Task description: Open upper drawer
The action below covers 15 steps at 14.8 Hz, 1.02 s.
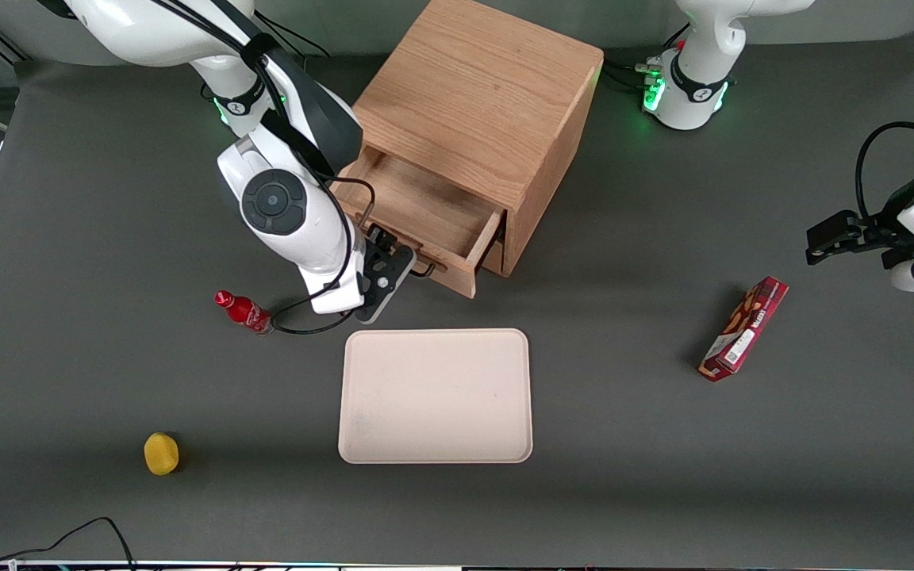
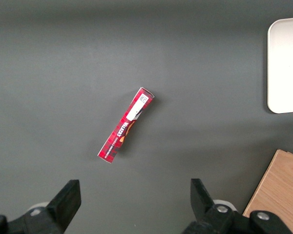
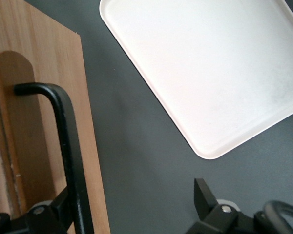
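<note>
The oak cabinet (image 1: 481,87) stands at the back middle of the table. Its upper drawer (image 1: 425,206) is pulled out, and its inside looks empty. The drawer's flat front (image 3: 49,87) bears the thin black wire handle (image 3: 71,146), which also shows in the front view (image 1: 425,270). My right gripper (image 1: 393,266) is at the drawer front, nearer the front camera than the cabinet. In the right wrist view the gripper (image 3: 129,209) is open wide. The handle bar runs just inside one finger (image 3: 49,214), and the other finger (image 3: 202,195) stands apart over bare table.
A cream tray (image 1: 435,395) lies on the table just in front of the drawer, nearer the camera. A small red bottle (image 1: 244,312) lies beside my wrist. A yellow fruit (image 1: 161,454) sits near the front edge. A red box (image 1: 744,328) lies toward the parked arm's end.
</note>
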Each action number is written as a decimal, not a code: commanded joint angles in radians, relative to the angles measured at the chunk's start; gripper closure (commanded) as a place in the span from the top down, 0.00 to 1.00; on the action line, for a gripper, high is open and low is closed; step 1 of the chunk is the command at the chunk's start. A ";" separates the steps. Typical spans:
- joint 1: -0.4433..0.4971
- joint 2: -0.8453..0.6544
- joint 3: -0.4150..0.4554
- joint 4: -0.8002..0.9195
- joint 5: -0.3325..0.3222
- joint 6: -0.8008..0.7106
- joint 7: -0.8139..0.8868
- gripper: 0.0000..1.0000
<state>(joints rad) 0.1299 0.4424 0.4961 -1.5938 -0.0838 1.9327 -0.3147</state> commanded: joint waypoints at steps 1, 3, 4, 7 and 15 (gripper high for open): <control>0.001 0.039 0.002 0.061 -0.024 -0.005 -0.015 1.00; 0.002 0.058 0.002 0.080 -0.025 -0.003 -0.014 1.00; 0.001 0.062 0.001 0.081 -0.025 -0.003 -0.015 1.00; 0.001 0.085 0.002 0.109 -0.050 -0.003 -0.017 1.00; 0.001 0.117 -0.056 0.153 -0.056 -0.001 -0.061 1.00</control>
<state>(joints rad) 0.1282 0.5319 0.4552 -1.4793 -0.1124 1.9334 -0.3479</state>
